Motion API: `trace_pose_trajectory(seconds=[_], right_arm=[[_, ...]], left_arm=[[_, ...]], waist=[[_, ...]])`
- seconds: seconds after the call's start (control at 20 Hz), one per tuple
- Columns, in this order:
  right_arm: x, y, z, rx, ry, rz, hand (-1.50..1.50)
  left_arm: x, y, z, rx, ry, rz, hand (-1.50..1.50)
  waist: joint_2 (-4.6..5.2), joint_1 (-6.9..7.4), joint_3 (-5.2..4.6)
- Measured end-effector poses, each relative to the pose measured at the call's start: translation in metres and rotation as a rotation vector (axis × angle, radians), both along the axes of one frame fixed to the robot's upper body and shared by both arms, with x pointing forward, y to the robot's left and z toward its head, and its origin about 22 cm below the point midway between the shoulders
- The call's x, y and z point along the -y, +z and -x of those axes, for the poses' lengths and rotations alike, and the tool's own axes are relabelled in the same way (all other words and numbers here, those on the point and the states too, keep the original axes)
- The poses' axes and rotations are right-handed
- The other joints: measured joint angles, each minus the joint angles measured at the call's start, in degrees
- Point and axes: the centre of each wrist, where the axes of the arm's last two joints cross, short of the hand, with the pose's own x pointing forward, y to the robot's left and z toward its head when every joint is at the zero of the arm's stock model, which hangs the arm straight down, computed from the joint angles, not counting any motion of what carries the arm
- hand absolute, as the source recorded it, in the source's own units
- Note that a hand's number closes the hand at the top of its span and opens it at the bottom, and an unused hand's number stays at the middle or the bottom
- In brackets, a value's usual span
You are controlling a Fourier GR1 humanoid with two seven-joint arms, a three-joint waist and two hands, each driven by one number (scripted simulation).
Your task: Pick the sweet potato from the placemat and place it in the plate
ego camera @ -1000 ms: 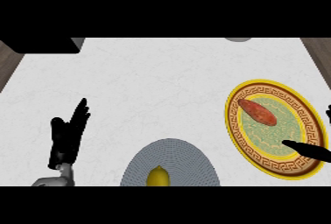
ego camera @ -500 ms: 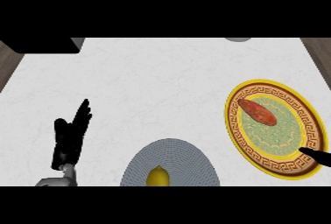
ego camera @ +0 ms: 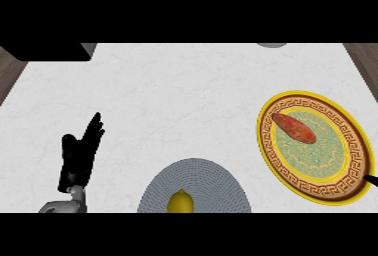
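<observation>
A reddish-brown sweet potato (ego camera: pixel 294 127) lies tilted in the upper left part of the yellow, brown-rimmed plate (ego camera: pixel 347 142) at the right. The grey round placemat (ego camera: pixel 210 180) sits at the bottom centre with a yellow lemon-like fruit (ego camera: pixel 181 201) on it. My left hand (ego camera: pixel 80 155) rests at the lower left, fingers straight and pointing up, holding nothing. Of my right hand only a dark fingertip (ego camera: pixel 371 180) shows at the right edge, beside the plate's lower rim; its fingers cannot be judged.
The white marbled counter (ego camera: pixel 177 95) spreads across the view. A black block (ego camera: pixel 52 52) sits at the top left corner and a grey round object (ego camera: pixel 272 45) peeks in at the top edge. Dark wood shows past both side edges.
My right hand has pulled back off the plate toward the lower right, leaving only a fingertip in view. The sweet potato stays on the plate. The left hand is still.
</observation>
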Motion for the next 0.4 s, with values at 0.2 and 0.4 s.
trace_pose_trajectory(seconds=[0.2,0.4], right_arm=[[0.01,-0.007,0.004,-0.001,-0.037,0.016,-1.5],[0.018,-0.008,0.012,-0.016,-0.06,0.022,-1.5]], left_arm=[[-0.001,-0.001,0.0,0.0,0.003,0.002,0.0],[-0.002,0.007,0.003,0.003,0.009,-0.003,0.0]], waist=[[0.0,0.07,-0.02],[-0.02,0.06,-0.01]])
